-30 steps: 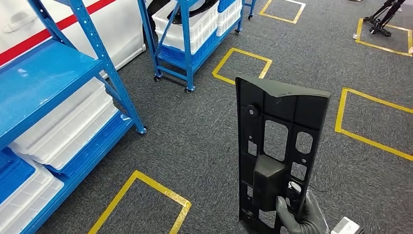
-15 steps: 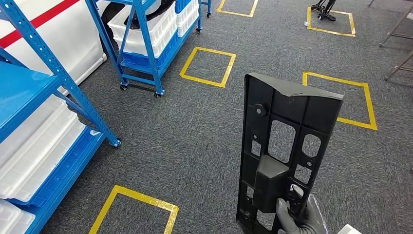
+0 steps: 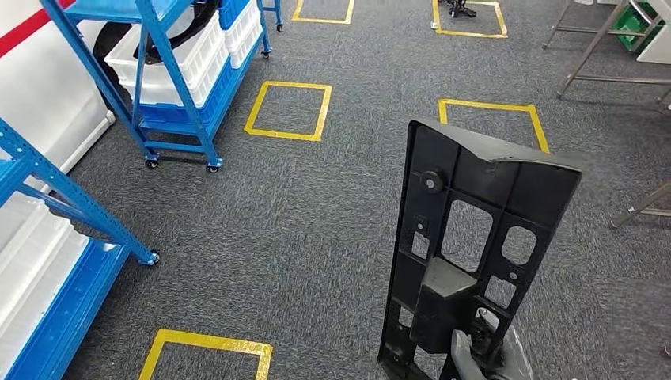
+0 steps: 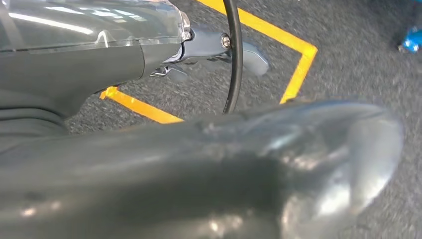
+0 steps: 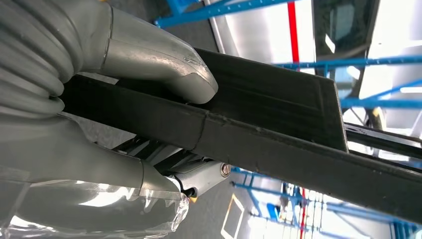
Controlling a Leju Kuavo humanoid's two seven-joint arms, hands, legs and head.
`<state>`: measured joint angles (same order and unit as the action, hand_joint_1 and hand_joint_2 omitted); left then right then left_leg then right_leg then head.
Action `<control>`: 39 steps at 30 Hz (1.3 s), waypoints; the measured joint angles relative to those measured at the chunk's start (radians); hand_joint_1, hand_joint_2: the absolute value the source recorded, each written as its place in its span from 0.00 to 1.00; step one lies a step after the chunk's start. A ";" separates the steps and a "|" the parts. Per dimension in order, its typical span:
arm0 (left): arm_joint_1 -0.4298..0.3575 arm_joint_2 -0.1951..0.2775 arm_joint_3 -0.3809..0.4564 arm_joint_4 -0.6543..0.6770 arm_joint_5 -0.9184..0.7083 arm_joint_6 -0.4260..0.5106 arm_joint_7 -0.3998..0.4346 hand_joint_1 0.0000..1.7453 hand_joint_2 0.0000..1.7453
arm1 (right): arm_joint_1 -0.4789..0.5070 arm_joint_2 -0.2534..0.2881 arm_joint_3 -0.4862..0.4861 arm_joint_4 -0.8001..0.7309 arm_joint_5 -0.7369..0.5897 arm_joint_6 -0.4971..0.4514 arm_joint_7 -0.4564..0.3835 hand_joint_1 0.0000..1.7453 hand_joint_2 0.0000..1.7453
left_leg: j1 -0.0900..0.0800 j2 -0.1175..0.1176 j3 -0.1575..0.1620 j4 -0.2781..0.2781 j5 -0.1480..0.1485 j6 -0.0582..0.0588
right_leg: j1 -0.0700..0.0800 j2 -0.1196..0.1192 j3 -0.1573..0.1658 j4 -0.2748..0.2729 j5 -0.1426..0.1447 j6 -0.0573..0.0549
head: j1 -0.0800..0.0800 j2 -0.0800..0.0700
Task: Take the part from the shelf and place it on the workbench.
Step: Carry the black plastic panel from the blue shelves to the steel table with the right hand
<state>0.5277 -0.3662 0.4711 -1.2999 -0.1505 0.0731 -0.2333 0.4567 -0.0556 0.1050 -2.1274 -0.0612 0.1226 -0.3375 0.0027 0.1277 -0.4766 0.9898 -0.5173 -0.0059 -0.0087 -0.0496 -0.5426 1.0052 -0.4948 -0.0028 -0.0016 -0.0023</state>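
Observation:
The part point(image 3: 434, 297) is a long black plastic panel with several cut-outs and a raised block. It stands upright in the head view, low and right of centre. My right hand point(image 3: 487, 360) grips its lower end from below. In the right wrist view my right hand point(image 5: 99, 99) wraps the panel's edge, its thumb point(image 5: 164, 64) pressing on the black part point(image 5: 278, 129). My left hand point(image 4: 199, 159) hangs over the grey carpet with nothing in it, and its fingers point(image 4: 224, 47) stretch out above a yellow floor line.
A blue shelf point(image 3: 47, 198) with white bins stands at the left edge. A wheeled blue rack point(image 3: 170, 79) stands further back left. Yellow tape squares point(image 3: 289, 111) mark the carpet. Metal frame legs point(image 3: 589, 55) rise at the back right.
The whole picture has shifted: the camera turned right, so the shelves slid left and metal legs came in at the back right. The part stays upright in my right hand.

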 joint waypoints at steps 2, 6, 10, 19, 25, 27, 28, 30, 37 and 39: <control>-0.001 0.000 -0.001 -0.001 -0.009 -0.007 -0.004 0.00 0.00 | 0.001 0.000 0.001 -0.004 0.002 -0.001 -0.002 1.00 1.00 | 0.004 -0.047 -0.017 0.046 -0.036 -0.010 | -0.005 0.023 0.000 -0.007 0.008 -0.014 | 0.000 0.000; 0.004 0.000 0.000 -0.001 -0.031 -0.011 0.004 0.00 0.00 | 0.003 0.001 0.002 -0.006 0.002 -0.002 -0.004 1.00 1.00 | 0.009 -0.120 -0.133 0.289 -0.141 -0.017 | -0.002 0.078 -0.003 -0.008 0.011 -0.023 | -0.001 0.000; 0.007 0.000 0.000 -0.001 -0.042 0.002 0.028 0.00 0.00 | 0.004 0.004 0.002 -0.006 0.000 0.001 -0.006 1.00 1.00 | 0.011 -0.162 -0.077 0.130 -0.018 -0.009 | 0.000 0.140 0.002 0.000 0.007 -0.020 | -0.001 0.000; 0.031 0.000 -0.014 -0.001 -0.058 0.053 0.134 0.00 0.00 | 0.023 0.020 -0.006 -0.023 0.009 0.005 -0.010 1.00 1.00 | 0.011 -0.131 -0.027 -0.006 0.026 0.036 | -0.004 0.073 -0.088 0.146 -0.075 0.021 | 0.002 0.000; 0.044 0.000 -0.033 -0.001 -0.068 0.072 0.171 0.00 0.00 | 0.032 0.028 -0.019 -0.025 0.010 0.011 -0.007 1.00 1.00 | 0.006 -0.044 -0.025 -0.002 0.014 0.028 | -0.010 0.017 -0.063 0.120 -0.038 0.029 | 0.003 0.000; 0.044 0.000 -0.034 -0.001 -0.071 0.070 0.163 0.00 0.00 | 0.031 0.029 -0.021 -0.025 0.008 0.018 -0.007 1.00 1.00 | 0.002 -0.025 -0.016 0.001 0.006 0.017 | -0.006 -0.016 -0.005 0.020 -0.009 0.022 | 0.002 0.000; 0.043 0.000 -0.034 -0.001 -0.072 0.069 0.159 0.00 0.00 | 0.030 0.029 -0.022 -0.025 0.008 0.021 -0.007 1.00 1.00 | 0.000 -0.017 -0.011 0.001 0.003 0.012 | -0.003 -0.020 0.003 0.004 -0.008 0.017 | 0.002 0.000; 0.040 0.000 -0.034 -0.001 -0.076 0.065 0.151 0.00 0.00 | 0.032 0.030 -0.024 -0.026 0.006 0.023 -0.008 1.00 1.00 | 0.002 -0.003 -0.002 0.000 -0.002 0.000 | -0.002 0.003 0.002 0.002 -0.005 0.007 | 0.002 0.000; 0.041 0.000 -0.026 -0.001 -0.076 0.054 0.140 0.00 0.00 | 0.031 0.041 -0.033 -0.031 -0.001 0.037 -0.009 1.00 1.00 | 0.011 -0.120 -0.133 0.295 -0.144 -0.018 | -0.003 0.085 -0.002 -0.005 0.006 -0.020 | 0.001 0.000; 0.041 0.000 -0.027 -0.001 -0.071 0.054 0.140 0.00 0.00 | 0.032 0.043 -0.034 -0.031 -0.005 0.038 -0.009 1.00 1.00 | 0.012 -0.127 -0.112 0.234 -0.086 -0.015 | -0.003 0.115 0.001 -0.002 0.005 -0.019 | 0.001 0.000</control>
<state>0.5686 -0.3662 0.4441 -1.3012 -0.2216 0.1272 -0.0935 0.4890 -0.0121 0.0713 -2.1580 -0.0659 0.1610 -0.3460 0.0146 0.0007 -0.5882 1.2241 -0.6029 -0.0208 -0.0113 0.0658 -0.5418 1.0037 -0.4902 -0.0216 -0.0004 -0.0023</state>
